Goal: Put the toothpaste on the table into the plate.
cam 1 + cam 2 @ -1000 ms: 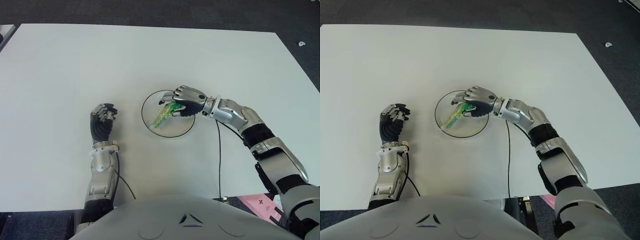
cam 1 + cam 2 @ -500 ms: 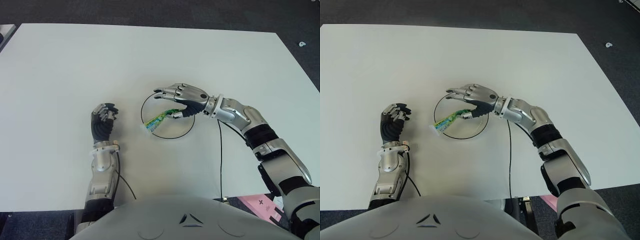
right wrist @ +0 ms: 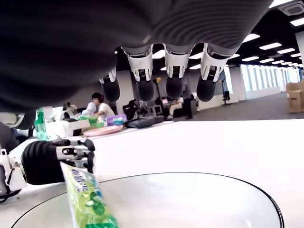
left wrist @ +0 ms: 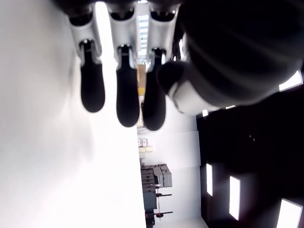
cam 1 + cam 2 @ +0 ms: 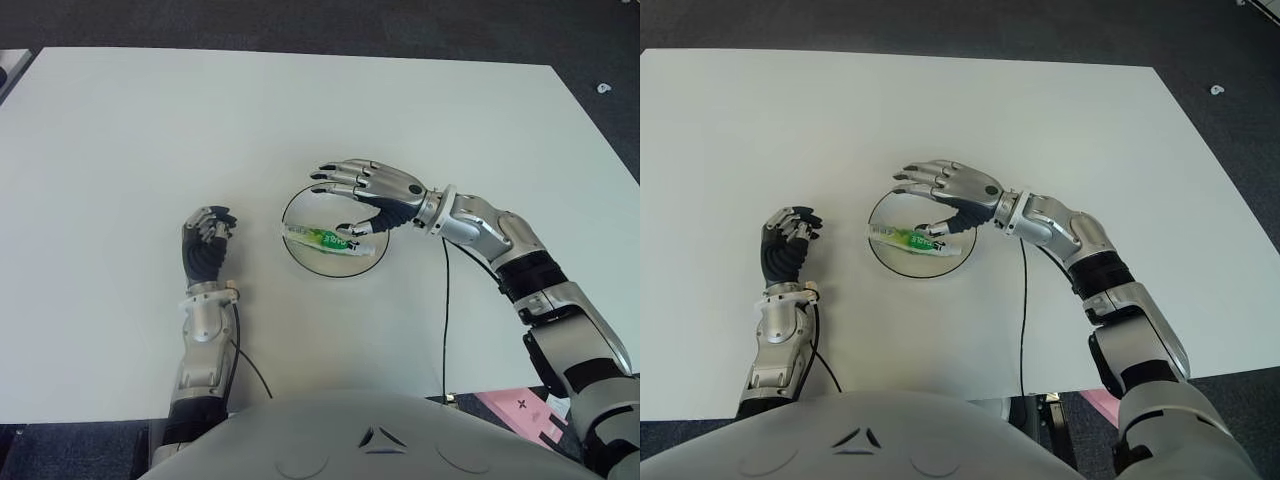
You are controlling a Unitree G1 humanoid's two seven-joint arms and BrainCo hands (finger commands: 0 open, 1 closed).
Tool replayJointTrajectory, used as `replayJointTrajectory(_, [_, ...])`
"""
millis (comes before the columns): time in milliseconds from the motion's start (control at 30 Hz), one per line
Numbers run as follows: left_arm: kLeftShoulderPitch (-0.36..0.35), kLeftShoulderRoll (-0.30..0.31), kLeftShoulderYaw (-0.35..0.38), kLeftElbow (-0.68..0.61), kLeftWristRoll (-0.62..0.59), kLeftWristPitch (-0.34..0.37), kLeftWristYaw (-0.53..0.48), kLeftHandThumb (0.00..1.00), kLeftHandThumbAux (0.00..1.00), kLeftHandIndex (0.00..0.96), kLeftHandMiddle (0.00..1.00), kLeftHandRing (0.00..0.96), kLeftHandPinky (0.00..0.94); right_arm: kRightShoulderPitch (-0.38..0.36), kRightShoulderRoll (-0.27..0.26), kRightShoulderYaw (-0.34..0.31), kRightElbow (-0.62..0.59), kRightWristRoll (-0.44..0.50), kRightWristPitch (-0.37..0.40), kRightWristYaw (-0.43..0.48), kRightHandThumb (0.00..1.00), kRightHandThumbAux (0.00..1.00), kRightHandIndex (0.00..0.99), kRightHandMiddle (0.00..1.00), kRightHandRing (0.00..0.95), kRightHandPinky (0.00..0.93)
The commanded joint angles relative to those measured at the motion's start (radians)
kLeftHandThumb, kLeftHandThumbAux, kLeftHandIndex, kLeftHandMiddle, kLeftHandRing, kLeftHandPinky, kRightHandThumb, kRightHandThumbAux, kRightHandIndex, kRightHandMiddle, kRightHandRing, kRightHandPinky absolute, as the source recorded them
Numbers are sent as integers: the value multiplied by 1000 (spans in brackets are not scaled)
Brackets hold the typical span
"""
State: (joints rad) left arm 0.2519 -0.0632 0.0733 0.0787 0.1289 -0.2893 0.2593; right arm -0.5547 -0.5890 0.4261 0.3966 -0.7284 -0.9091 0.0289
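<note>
- While my left hand [image 5: 205, 243] shows on the white table [image 5: 120, 150], left of the plate and apart from it, its fingers are curled in and grasp nothing; it looks the same as half a second ago.
- Just right of that hand sits the clear, dark-rimmed plate [image 5: 300, 198], a little right of the table's middle and nearer my body than the far edge.
- Inside the plate lies the toothpaste [image 5: 322, 238], a green and white tube stretched left to right across the near half, its left end reaching the rim; half a second ago it hung slanted with its left end out past the near-left rim, and a second ago it was bunched under my closed fingers.
- Over the right part of the plate is my right hand [image 5: 372, 195], reaching in from the right with its fingers [image 5: 335, 177] spread wide and pointing left, gripping nothing; a second ago they were closed on the tube.
- My thumb tip [image 5: 352, 230] shows at the tube's far edge, just right of its middle, though I cannot tell whether the two touch.
</note>
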Motion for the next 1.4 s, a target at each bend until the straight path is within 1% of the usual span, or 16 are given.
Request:
replayJointTrajectory(33, [28,-3,4,39,3,56,3,710,720,431,510,508,523,28,-22,-20,-24,17,15,26,381,129,0,0,0,0])
replayJointTrajectory(367, [27,-2,4,39,-1,50,0,710,719,432,514,512,526,64,-38,-53,-63,85,28,84,375,146,0,0,0,0])
replayJointTrajectory(467, [27,-2,5,40,-2,48,0,711,719,432,514,513,527,80,-30,-64,-62,147,31,114,354,156,0,0,0,0])
replayJointTrajectory(567, [28,-1,5,42,-1,43,1,711,720,432,514,513,529,106,-12,-70,-56,269,41,165,333,167,0,0,0,0])
replayJointTrajectory(633, [29,0,5,45,-1,35,1,711,720,432,516,515,536,138,-4,-73,-61,397,56,220,304,198,0,0,0,0])
replayJointTrajectory(733, [29,0,5,47,-2,31,1,711,720,432,517,517,542,152,-2,-77,-69,461,67,261,280,231,0,0,0,0])
replayJointTrajectory(767, [31,0,5,48,-1,29,1,711,720,432,517,517,542,178,-3,-82,-57,510,60,279,277,234,0,0,0,0])
replayJointTrajectory(800, [32,0,5,48,-3,27,0,711,720,432,519,519,539,210,1,-91,-11,559,32,290,251,271,0,0,0,38])
replayJointTrajectory(833, [33,-1,5,48,-4,25,-1,711,720,432,518,519,536,233,4,-99,23,595,12,299,219,332,5,36,49,107])
replayJointTrajectory(867, [33,-1,5,47,-4,27,-1,711,720,432,518,520,535,255,19,-111,44,634,-9,298,207,353,7,49,67,131])
replayJointTrajectory(900, [33,-2,5,46,-4,29,0,711,720,432,518,520,535,265,32,-120,55,657,-23,299,194,438,51,103,124,195])
replayJointTrajectory(1033, [33,-2,6,42,-3,36,2,711,720,432,517,519,535,274,111,-152,42,760,-29,305,183,709,217,284,316,366])
replayJointTrajectory(1067, [34,-1,7,41,-4,35,0,711,720,432,516,518,533,287,134,-157,31,804,-17,313,184,739,238,303,335,384])
replayJointTrajectory(1133, [34,-1,7,41,-5,33,-3,711,720,433,516,517,533,313,170,-167,16,868,2,329,177,858,315,383,426,480])
replayJointTrajectory(1300, [32,1,7,41,-9,31,-7,711,719,433,518,516,529,350,227,-216,53,960,-3,371,159,969,406,486,536,584])
replayJointTrajectory(1400, [30,4,6,40,-7,35,-7,712,720,433,518,518,537,363,292,-252,52,1027,-7,377,167,989,465,534,580,616])
